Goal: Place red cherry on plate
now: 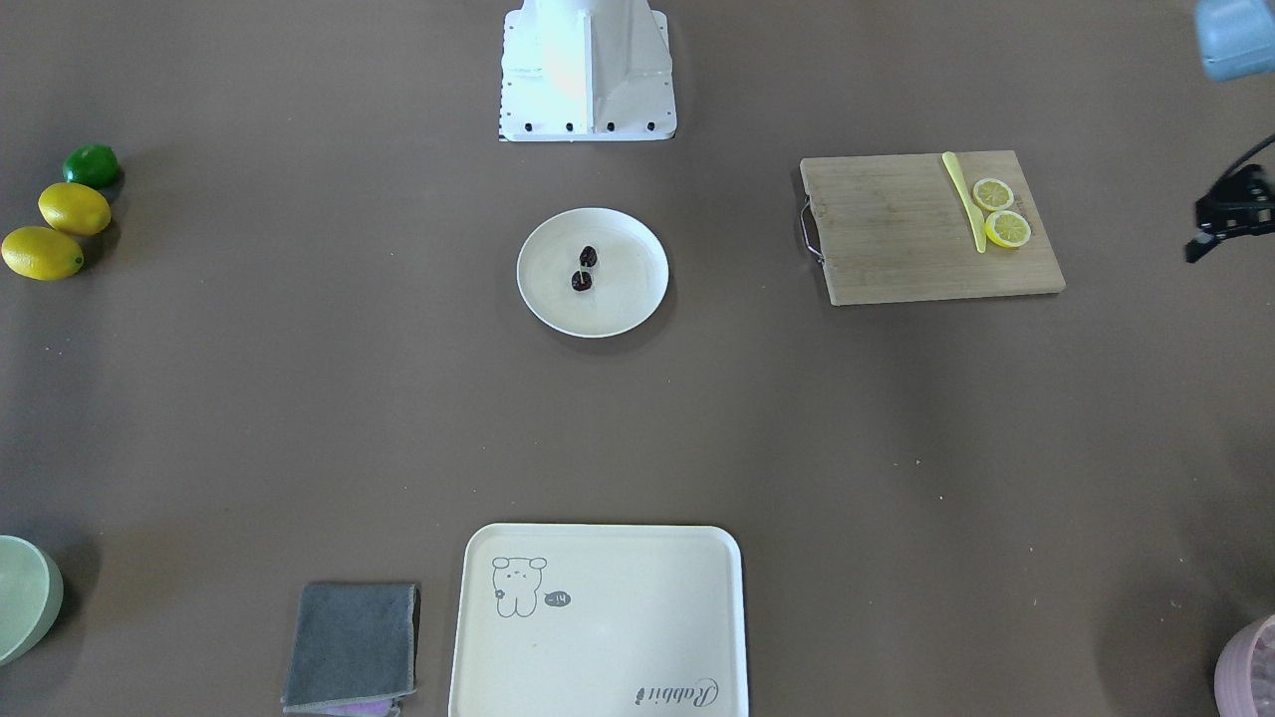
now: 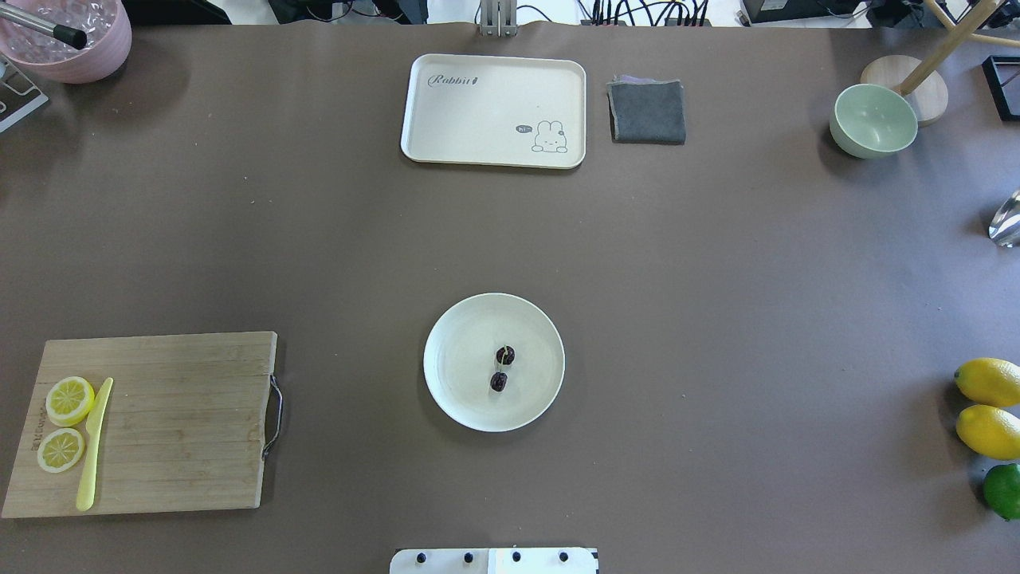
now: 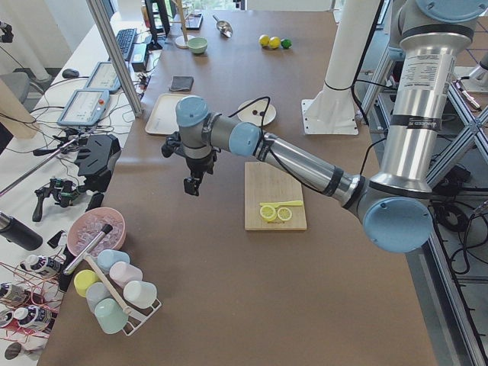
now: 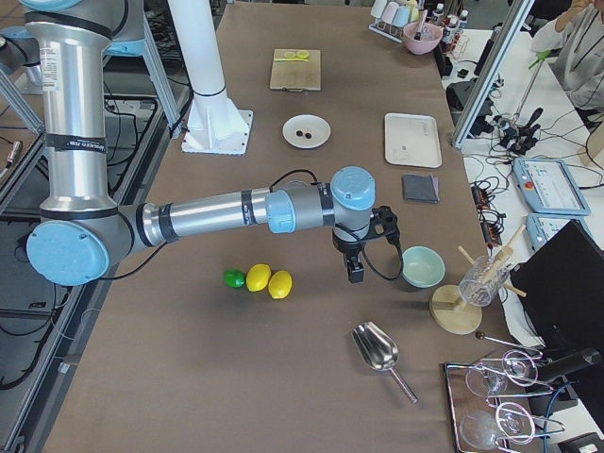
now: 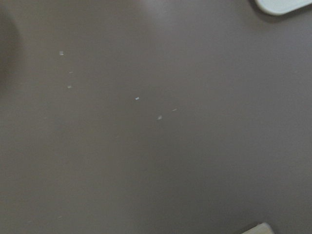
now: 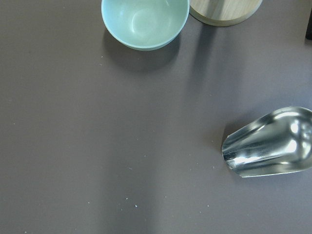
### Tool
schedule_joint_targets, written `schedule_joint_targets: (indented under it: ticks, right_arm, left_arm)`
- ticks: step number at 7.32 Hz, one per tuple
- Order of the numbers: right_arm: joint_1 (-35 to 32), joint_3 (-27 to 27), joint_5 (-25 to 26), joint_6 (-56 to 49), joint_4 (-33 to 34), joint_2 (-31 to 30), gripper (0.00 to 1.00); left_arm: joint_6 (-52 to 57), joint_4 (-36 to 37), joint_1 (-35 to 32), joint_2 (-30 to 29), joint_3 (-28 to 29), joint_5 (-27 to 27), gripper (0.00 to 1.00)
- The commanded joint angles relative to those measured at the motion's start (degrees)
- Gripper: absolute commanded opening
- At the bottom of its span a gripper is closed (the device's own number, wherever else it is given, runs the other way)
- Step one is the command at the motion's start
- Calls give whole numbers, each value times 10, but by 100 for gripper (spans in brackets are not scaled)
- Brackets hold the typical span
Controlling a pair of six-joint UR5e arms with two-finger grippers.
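The red cherry, two tiny dark maroon fruits on one pale stem, lies near the middle of the round cream plate in front of the robot's base. No gripper touches either. In the exterior left view my left gripper hangs above bare table, away from the plate; its black tip shows at the front-facing view's right edge. Far from the plate, beside the green bowl, is my right gripper. I cannot tell whether either gripper is open or shut. Both wrist views show no fingers.
A wooden cutting board holds two lemon slices and a yellow knife. A cream tray, a grey cloth and a green bowl sit along the far side. Two lemons, a lime and a metal scoop lie on my right.
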State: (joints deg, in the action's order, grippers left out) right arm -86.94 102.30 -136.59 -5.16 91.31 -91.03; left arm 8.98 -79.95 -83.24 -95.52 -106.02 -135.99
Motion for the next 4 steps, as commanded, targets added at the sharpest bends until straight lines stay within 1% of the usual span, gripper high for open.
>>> schedule_joint_targets:
  ticks: [1,2,4]
  right_arm:
    - [-30,-20,3,-54,17,-6,100]
    - [-33,-20,6,-54,16,-12,100]
    - [-33,-20,6,-54,16,-8,100]
  left_arm:
    - [116,32,-77,24,51,-10,98]
    - [116,71,-81,24,52,-22,98]
    - [119,81,-88,24,55,-23,98]
